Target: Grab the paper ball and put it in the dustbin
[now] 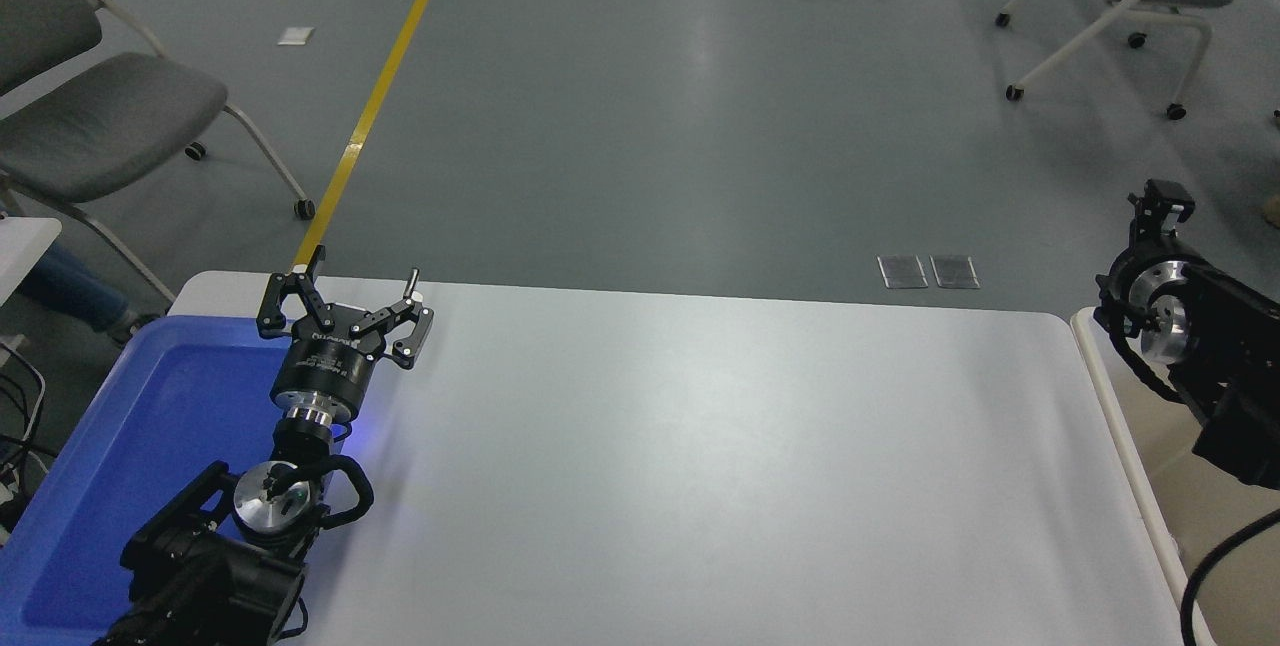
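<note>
Right gripper (pixel 1158 209), fingers unseen, hangs above the dustbin (pixel 1110 406); left gripper (pixel 345 311) parked open.

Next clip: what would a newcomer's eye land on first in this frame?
Probably the left gripper, fingers spread open, parked over the blue tray at the lower left. Then the right arm at the right edge, raised above the dustbin; its gripper cannot be made out. No paper ball shows on the white table.
</note>
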Controlling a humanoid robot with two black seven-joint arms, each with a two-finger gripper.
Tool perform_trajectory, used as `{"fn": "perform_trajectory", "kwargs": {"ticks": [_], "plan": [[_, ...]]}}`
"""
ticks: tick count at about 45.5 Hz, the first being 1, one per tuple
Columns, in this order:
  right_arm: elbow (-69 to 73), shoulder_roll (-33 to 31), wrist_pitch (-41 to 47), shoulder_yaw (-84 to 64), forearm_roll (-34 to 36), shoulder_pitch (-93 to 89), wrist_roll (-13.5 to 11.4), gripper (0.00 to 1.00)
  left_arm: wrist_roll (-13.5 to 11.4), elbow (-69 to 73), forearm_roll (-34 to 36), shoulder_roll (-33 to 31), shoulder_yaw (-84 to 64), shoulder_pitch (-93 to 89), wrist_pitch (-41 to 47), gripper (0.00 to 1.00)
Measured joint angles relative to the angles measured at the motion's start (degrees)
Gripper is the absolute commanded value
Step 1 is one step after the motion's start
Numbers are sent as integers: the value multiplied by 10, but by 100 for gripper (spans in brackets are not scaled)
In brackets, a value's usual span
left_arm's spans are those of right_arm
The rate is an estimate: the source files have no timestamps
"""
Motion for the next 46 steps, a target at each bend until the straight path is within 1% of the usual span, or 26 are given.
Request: {"fn": "perform_trajectory", "kwargs": {"ticks": [5,16,32,46], "plan": [[77,7,24,66,1,-25,0,100,0,0,0,0,0,0,0,99],[144,46,85,150,1,-82,3,100,0,0,0,0,0,0,0,99],[164,85,159,221,5,-156,29,100,0,0,0,0,0,0,0,99],[158,104,182,271,7,-199,39,100,0,0,0,0,0,0,0,99]]}}
